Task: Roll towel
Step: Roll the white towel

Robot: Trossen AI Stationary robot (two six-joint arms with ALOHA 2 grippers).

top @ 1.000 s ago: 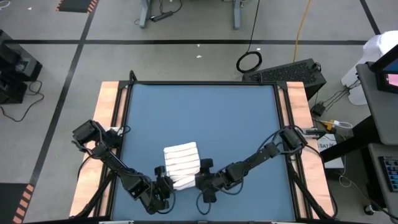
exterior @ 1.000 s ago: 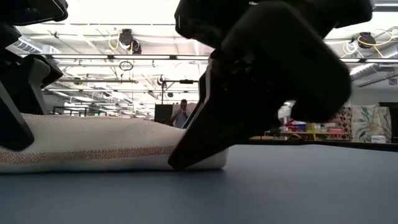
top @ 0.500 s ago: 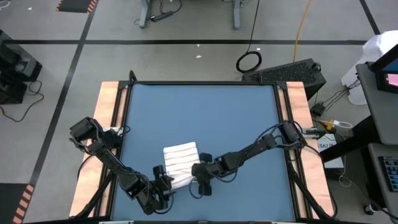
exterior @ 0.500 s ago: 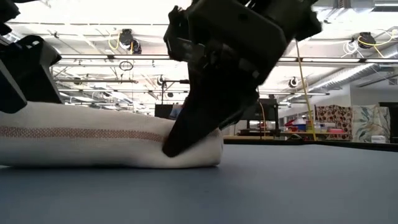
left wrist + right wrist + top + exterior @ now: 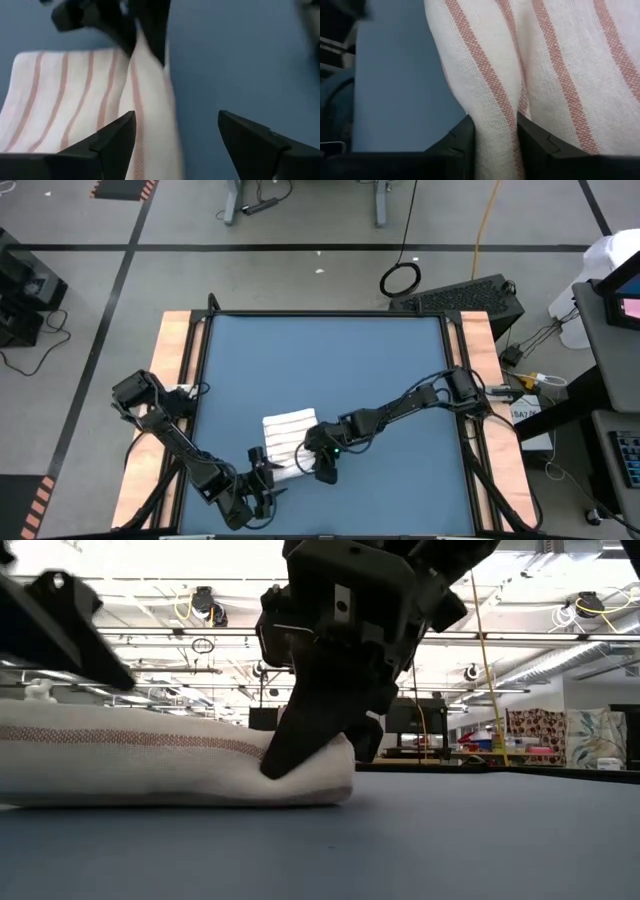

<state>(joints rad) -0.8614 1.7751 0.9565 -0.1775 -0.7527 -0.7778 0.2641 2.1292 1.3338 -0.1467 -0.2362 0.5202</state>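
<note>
1. High view: the towel (image 5: 288, 438) lies folded into a small bundle on the blue tabletop (image 5: 330, 370), near the front edge and a little left of centre.
2. My right gripper (image 5: 318, 461) sits at the towel's right front corner, with my right arm stretched in across the table from the right side.
3. Right wrist view: my two dark fingers (image 5: 457, 145) are closed on a raised fold of the towel (image 5: 540, 65); white weave with reddish stripes fills the gap between them.
4. Low view: the same gripper (image 5: 318, 745) comes down from above and pinches the right end of the towel (image 5: 150, 765), which rests as a low, thick roll on the table surface. A reddish band runs along its length.
5. My left gripper (image 5: 262, 477) is at the towel's left front edge, just beside the cloth.
6. Left wrist view: my left fingers (image 5: 112, 140) stand apart with nothing between them; the towel (image 5: 75, 95) lies just ahead, and the right gripper's dark tips (image 5: 132, 30) press on its far fold.
</note>
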